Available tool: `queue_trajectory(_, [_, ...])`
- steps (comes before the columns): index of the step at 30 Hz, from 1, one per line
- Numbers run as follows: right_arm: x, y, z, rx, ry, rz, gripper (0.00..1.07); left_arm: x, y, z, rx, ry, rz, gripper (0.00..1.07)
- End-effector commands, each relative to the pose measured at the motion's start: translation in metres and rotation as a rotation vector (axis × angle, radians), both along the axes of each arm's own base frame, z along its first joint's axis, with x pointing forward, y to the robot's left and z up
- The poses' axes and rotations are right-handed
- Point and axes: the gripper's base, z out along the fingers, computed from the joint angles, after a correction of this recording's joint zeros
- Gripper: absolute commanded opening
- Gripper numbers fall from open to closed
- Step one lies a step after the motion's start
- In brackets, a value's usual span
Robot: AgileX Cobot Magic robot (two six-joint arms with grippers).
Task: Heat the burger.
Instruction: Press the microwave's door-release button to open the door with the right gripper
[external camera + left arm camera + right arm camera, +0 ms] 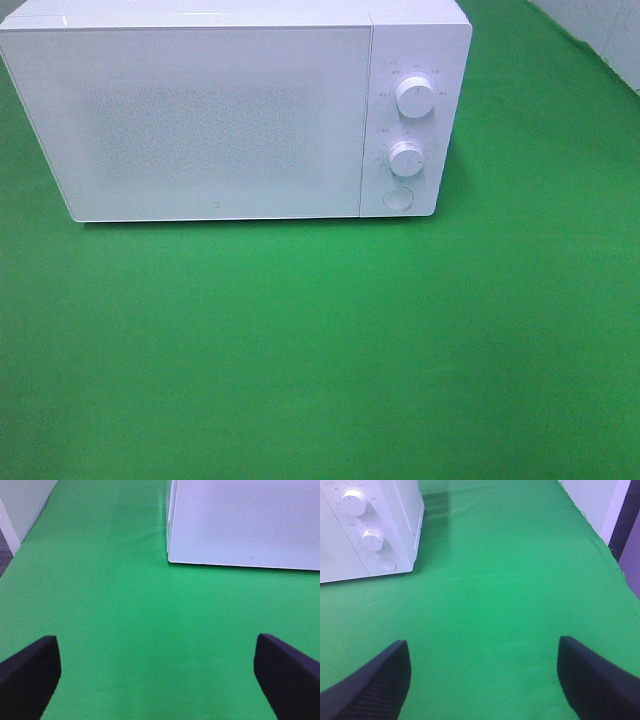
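While the microwave (215,110) stands at the far side of the cloth (320,350) with its door (190,115) shut, no burger shows in any view; it is likely inside, but you cannot confirm that. The left gripper (156,660) and right gripper (482,662) both hang wide open and empty over bare cloth. If heating is next, square the right gripper onto the lower knob (406,158) and close gently before turning.

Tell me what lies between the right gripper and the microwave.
Only bare green cloth separates the right gripper from the microwave, as the right wrist view shows.
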Motion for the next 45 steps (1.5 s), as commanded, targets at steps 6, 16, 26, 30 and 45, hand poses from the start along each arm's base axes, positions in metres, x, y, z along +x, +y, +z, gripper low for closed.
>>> queue_trajectory(6, [-0.004,0.0,-0.001,-0.017,-0.025,-0.003,0.76,-0.003,0.0,0.0,0.0,-0.029,0.002,0.97])
queue_trajectory(16, [-0.004,0.0,0.001,-0.016,-0.037,0.0,0.76,-0.003,0.0,0.0,0.0,-0.029,0.002,0.97])
queue_trajectory(26, [0.023,0.001,0.038,-0.019,-0.162,0.007,0.76,-0.003,0.0,0.0,0.0,-0.029,0.002,0.97])
queue_trajectory(30, [0.058,0.003,0.046,-0.039,-0.158,0.028,0.76,-0.003,0.0,0.0,0.0,-0.029,0.002,0.97])
queue_trajectory(45, [0.14,0.006,0.031,-0.034,-0.006,0.037,0.76,-0.003,0.0,0.0,0.0,-0.029,0.002,0.97])
